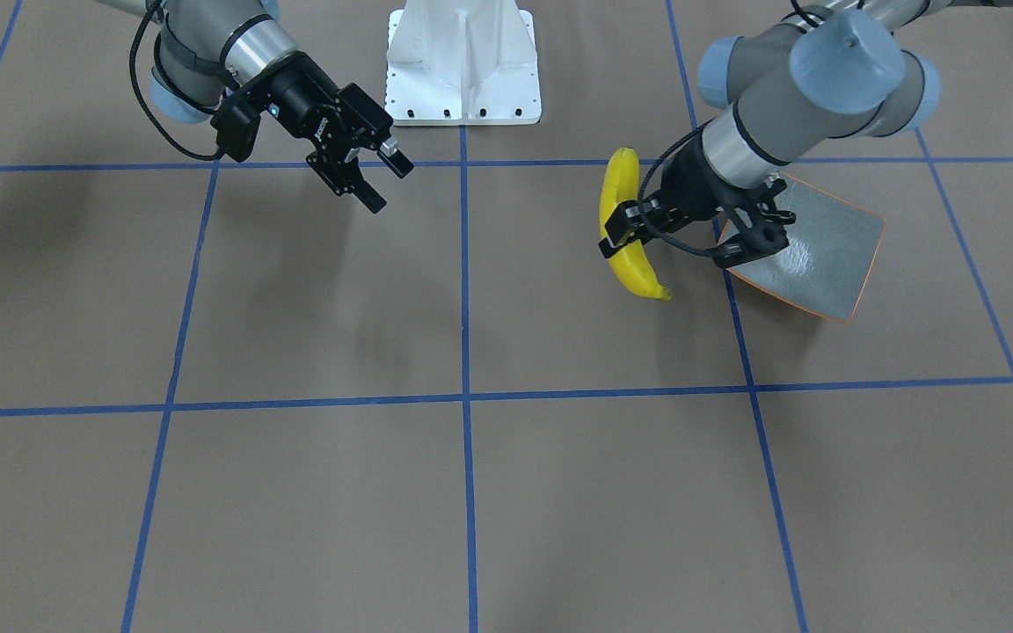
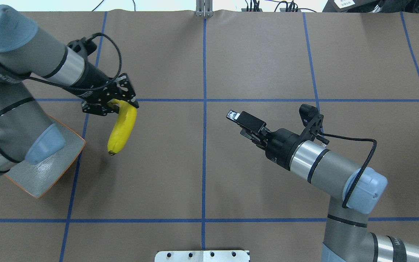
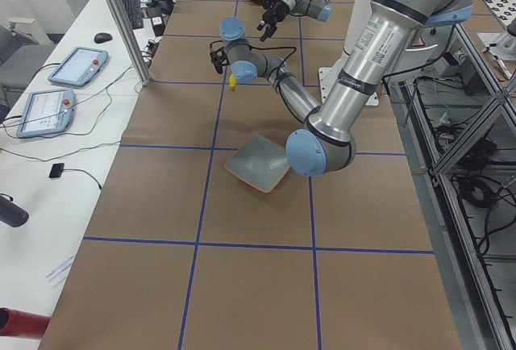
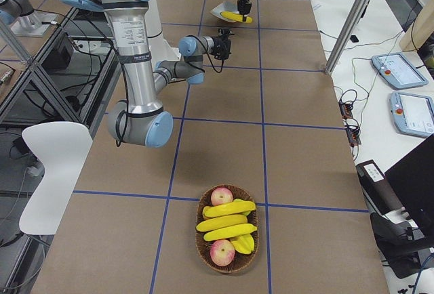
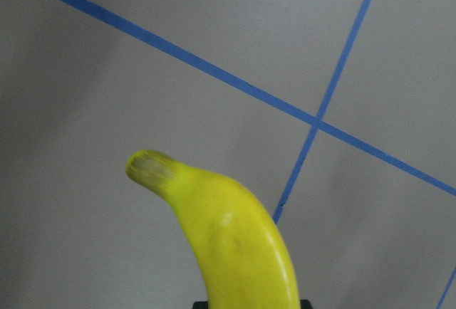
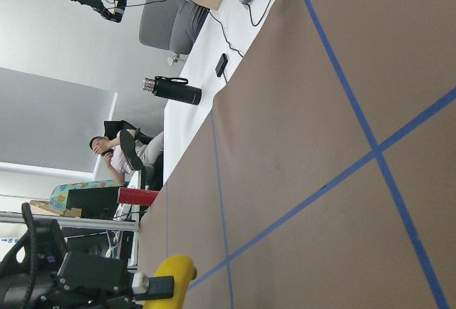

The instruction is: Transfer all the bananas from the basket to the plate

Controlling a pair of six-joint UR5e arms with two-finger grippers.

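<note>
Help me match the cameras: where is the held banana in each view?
Front-facing: banana right of centre, left of the plate.
Overhead: banana in the left half, right of the plate.
Exterior left: banana small, upper middle.
Exterior right: banana far, top centre.
Left wrist: banana bottom centre.
Right wrist: banana tip at the bottom edge.
Shared landmark: the plate, in all four exterior views.

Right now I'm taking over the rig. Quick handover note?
Left claw: shut on one banana, held in the air beside the plate, not over it.
Right claw: open, empty, above the table.
Plate: nothing on it where visible.
Basket: other bananas lie in it with two apples.
Done: none delivered.
Left: set this one down, fetch the rest.
</note>
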